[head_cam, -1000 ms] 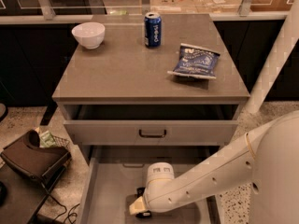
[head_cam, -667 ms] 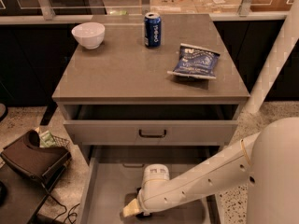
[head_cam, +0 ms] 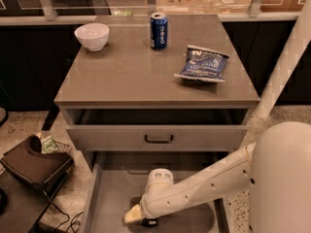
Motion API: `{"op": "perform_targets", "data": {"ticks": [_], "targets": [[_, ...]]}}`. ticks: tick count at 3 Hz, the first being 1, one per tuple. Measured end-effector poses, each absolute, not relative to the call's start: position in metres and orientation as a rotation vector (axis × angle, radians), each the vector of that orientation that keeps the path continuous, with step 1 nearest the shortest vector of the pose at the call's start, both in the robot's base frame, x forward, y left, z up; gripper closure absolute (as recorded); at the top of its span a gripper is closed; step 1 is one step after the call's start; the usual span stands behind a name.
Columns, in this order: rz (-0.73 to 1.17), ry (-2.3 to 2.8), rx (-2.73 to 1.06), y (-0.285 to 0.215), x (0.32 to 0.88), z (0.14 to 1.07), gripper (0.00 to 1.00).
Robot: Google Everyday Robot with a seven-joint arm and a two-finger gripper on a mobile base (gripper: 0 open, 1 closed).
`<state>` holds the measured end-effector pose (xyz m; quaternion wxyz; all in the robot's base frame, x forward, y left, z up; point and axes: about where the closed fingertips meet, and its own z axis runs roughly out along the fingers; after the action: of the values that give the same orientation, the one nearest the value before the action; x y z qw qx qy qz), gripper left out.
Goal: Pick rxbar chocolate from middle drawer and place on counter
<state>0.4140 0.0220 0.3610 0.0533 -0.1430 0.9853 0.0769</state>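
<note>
cream-tipped gripper (head_cam: pixel 133 215) sits low inside the open middle drawer (head_cam: pixel 112 191), at about 7 o'clock in the view. over the last second it has slid a little toward 9 o'clock, nearer the drawer's left side. whether it is open or closed i cannot tell. a small dark patch (head_cam: pixel 149 222) touching its 4 o'clock side may be the rxbar chocolate, though that is unsure; if so, the bar lies on the drawer floor, not lifted. i judge the grasp is being lined up, not finished. the counter (head_cam: pixel 121 72), up at 12 o'clock, carries a white bowl (head_cam: pixel 92 35), a can (head_cam: pixel 158 30) and a blue bag (head_cam: pixel 201 64).
</note>
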Motion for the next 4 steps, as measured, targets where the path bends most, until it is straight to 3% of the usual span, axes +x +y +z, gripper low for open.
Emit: {"op": "perform_targets", "data": {"ticks": [2,4], "targets": [[0.275,2.989,-0.32,0.023,0.43,0.354,0.0],[0.194,2.99,-0.285,0.018,0.434,0.349,0.0]]}}
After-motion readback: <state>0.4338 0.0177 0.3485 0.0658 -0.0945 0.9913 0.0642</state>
